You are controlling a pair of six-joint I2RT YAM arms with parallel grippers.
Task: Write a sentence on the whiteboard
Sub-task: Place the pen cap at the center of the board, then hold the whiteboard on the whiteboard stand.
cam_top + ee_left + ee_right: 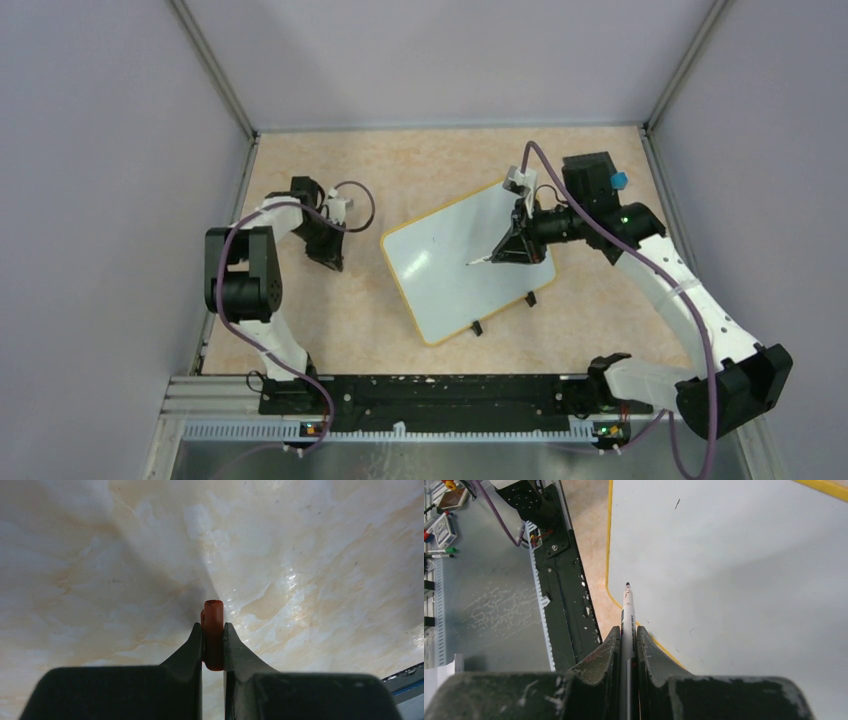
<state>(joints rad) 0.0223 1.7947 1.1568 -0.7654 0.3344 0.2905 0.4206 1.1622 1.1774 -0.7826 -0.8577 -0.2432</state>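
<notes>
Whiteboard point(445, 285), small, rectangular, white with rounded corners, bound in a thin yellow rim point(405, 292). It lies slightly right of centre on the table, turned at an angle to the table edges. Two little black feet point(530, 298) project from its near long edge. In the right wrist view the white face point(734, 580) is plain apart from a few tiny dark flecks.

Right gripper point(500, 252), black, is over the board's right part with its jaws clenched on a slim white marker point(480, 260). The marker's dark tip points across the board. The tip does not touch the board.

Left gripper point(332, 260), black, is well apart from the board, low over bare table on the left. It is clamped on a short reddish-brown tubular cap point(213, 612), whose open end faces away from the wrist.

Table point(340, 320): glossy, marbled beige and cream.

Black mounting rail point(440, 395): runs along the table's near edge and carries both arm bases.

Enclosure: pale lilac-grey wall panels point(100, 150) on three sides, joined by metal corner posts.
</notes>
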